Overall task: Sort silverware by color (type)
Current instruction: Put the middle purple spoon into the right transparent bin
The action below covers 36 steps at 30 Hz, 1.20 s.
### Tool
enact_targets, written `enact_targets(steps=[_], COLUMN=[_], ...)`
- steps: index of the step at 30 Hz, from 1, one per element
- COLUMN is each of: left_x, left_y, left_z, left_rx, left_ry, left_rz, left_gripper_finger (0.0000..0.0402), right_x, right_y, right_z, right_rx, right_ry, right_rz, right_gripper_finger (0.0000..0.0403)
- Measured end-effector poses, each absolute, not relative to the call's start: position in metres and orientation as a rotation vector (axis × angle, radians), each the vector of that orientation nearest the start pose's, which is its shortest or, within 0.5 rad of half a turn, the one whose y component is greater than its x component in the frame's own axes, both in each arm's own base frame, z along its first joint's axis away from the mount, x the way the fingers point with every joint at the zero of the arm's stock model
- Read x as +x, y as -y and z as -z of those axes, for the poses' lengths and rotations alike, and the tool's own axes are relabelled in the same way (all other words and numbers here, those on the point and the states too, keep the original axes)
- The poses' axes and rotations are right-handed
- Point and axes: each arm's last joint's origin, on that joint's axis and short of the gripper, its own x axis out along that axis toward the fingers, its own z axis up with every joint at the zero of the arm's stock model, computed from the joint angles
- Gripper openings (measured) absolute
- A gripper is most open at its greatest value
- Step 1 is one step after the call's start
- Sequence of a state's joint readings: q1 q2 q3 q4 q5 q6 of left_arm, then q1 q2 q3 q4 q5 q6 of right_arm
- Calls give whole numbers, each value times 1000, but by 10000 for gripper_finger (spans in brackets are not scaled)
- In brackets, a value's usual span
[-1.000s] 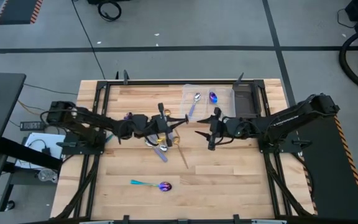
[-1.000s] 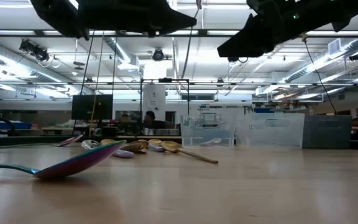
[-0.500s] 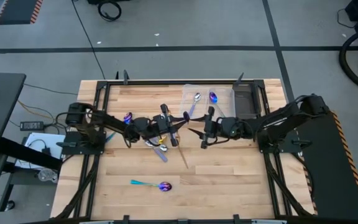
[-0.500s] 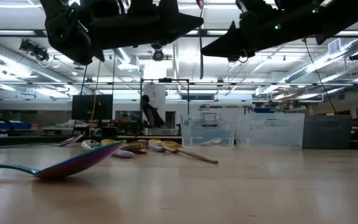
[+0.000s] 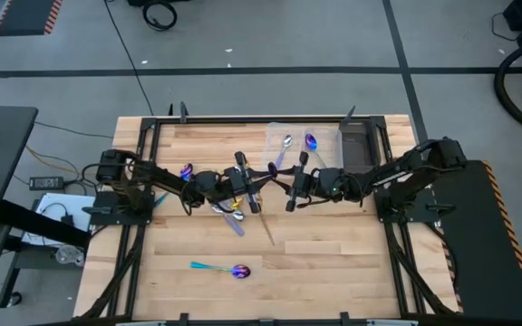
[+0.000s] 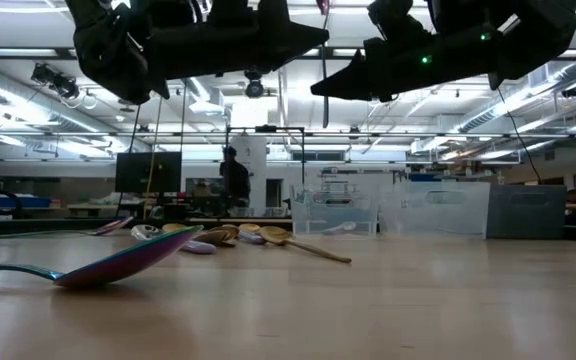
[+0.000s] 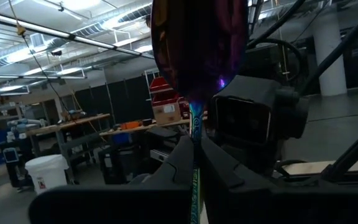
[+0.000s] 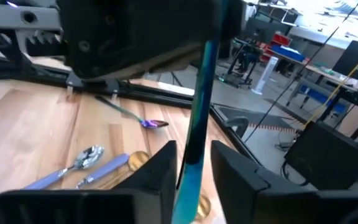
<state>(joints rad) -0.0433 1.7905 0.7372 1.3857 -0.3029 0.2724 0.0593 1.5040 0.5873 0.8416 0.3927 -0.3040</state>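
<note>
The purple spoon [image 7: 197,43] is cut off at its top in the left wrist view, and its teal handle [image 8: 194,143] runs out of the right wrist view. The pile of silverware [image 5: 234,210] sits partly under the left arm. The far person [image 6: 233,180] is too small to make out.

Spoon pile [image 5: 229,210] mid-table, tray [image 5: 320,145] behind, lone spoon [image 5: 225,269] in front

Beneath the left gripper [image 5: 259,175] a heap of silverware [image 5: 232,210] crowds the table [image 5: 333,254]. The right gripper [image 5: 290,181] blocks the way just ahead; bare wood lies below it.
</note>
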Motion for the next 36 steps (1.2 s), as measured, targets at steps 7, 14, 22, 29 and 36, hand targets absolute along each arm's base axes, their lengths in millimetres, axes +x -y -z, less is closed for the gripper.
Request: enact_targets(steps=[7,14,22,29,36], left_x=[341,341,342,344,344], left_y=[6,4,1,-1,-2], left_z=[-209,-209,-208,-200,-198], left_rx=[215,214,218,232,207], left_ry=[285,283,270,189,153], left_rz=[-301,-304,-310,-310,-341], left_gripper_finger=[24,24,34,83,158], right_x=[293,293,293,292,289], right_y=[-1,0,1,3,1], right_z=[-204,-205,-204,-201,-192], right_rx=[-299,-295,-271,-255,-213], right_ry=[-107,-103,-108,-145,-240], right_rz=[338,345,377,428,449], right_gripper_finger=[51,39,11,13,13])
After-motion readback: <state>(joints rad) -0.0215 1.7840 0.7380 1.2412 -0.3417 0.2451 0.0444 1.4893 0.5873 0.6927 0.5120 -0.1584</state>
